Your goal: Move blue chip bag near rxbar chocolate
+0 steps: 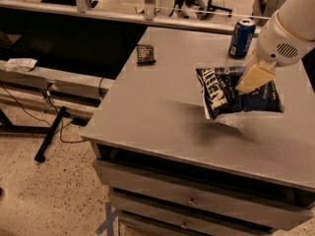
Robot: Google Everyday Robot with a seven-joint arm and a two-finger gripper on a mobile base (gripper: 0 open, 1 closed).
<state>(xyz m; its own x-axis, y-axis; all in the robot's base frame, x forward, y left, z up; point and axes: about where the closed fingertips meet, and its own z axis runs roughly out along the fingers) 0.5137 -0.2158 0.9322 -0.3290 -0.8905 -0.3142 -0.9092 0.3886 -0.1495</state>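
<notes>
Grey table; crinkly blue chip bag in pincer.

The bag is large, dark-blue crinkly foil with white lettering. It hangs tilted over the right part of the table, held at its upper right in the gripper, with a shadow beneath it. The bar, small, flat and dark brown, lies flat near the table's far left edge, well apart from the bag.
</notes>
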